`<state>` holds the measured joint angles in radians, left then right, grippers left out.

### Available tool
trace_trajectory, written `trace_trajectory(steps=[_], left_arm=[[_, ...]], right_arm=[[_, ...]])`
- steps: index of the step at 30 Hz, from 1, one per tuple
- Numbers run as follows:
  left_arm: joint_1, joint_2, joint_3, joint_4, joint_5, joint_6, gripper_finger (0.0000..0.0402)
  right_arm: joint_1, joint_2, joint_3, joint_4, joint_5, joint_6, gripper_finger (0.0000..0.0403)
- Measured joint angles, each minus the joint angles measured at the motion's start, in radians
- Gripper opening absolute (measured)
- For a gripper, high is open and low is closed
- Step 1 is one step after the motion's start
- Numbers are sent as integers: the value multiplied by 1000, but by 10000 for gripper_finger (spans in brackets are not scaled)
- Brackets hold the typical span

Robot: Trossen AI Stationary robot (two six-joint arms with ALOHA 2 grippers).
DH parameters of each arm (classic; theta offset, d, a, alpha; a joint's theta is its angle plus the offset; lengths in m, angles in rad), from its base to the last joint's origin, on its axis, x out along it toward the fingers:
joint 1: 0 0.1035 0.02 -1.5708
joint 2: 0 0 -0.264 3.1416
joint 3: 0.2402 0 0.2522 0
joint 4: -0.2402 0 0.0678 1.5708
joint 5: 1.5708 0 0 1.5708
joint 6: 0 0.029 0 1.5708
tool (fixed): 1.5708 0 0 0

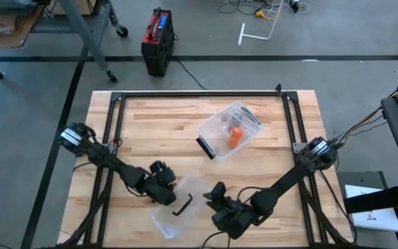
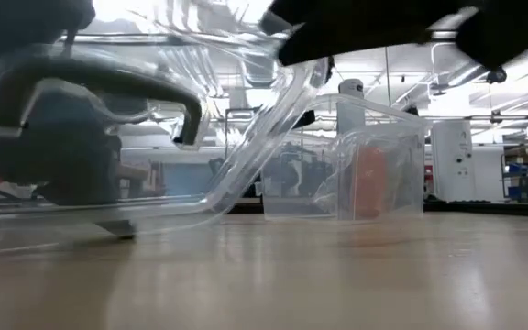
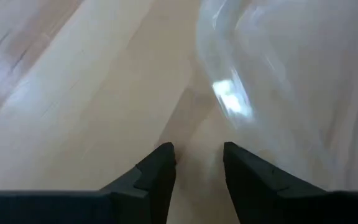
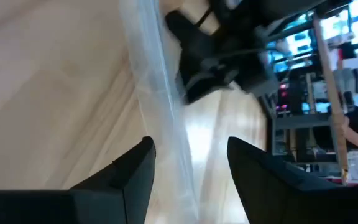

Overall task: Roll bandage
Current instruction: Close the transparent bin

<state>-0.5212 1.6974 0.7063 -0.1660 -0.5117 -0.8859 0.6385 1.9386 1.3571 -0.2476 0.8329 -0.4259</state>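
Both grippers at table's six o'clock: left gripper (image 1: 163,188) part-open, empty; right gripper (image 4: 188,165) straddling clear lid (image 1: 177,206) edge, grip unclear.

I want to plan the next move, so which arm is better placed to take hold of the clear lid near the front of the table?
Right, probably. The right gripper already has the clear lid's edge between its open fingers, while the left gripper is open beside the lid, with only bare table between its fingers.

orange bandage (image 1: 234,135), inside clear box (image 1: 249,115)
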Motion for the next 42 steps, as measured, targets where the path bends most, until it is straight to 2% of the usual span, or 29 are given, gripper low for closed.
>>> trace_trajectory(steps=[6, 12, 15, 18, 20, 22, 24, 26, 30, 33, 36, 39, 42], left_arm=[[8, -2, 0, 76, -5, 64, 130], [18, -3, 34, 95, 1, 137, 136], [21, -5, 52, 95, 0, 173, 139], [22, -21, 75, 50, -6, 211, 142], [22, -43, 108, -46, -27, 215, 144], [19, -81, 155, -218, -57, 203, 145], [4, -132, 211, -416, -104, 152, 146], [-37, -193, 263, -588, -178, 99, 146], [-143, -331, 358, -820, -334, 29, 144], [-239, -428, 398, -858, -424, 35, 144], [-317, -509, 417, -860, -473, 69, 146], [-344, -563, 415, -852, -500, 71, 151], [-346, -596, 391, -823, -530, 82, 157]], right_arm=[[-17, -4, -1, 103, -4, -20, 194], [-43, -5, -1, 108, -61, -3, 177], [-47, -5, -1, 106, -71, 10, 148], [-46, -5, -1, 104, -78, -4, 102], [-47, -5, -1, 103, -78, -6, 65], [-42, -12, -2, 92, -80, -8, 31], [-26, -37, -3, 82, -51, -13, 31], [-3, -72, 3, 80, 37, -24, 31], [51, -157, 36, 15, 205, -96, 38], [95, -237, 49, 11, 291, -178, 36], [122, -321, 57, 19, 331, -202, 33], [122, -392, 56, 23, 346, -202, 33], [115, -446, 40, 1, 405, -251, 36]])
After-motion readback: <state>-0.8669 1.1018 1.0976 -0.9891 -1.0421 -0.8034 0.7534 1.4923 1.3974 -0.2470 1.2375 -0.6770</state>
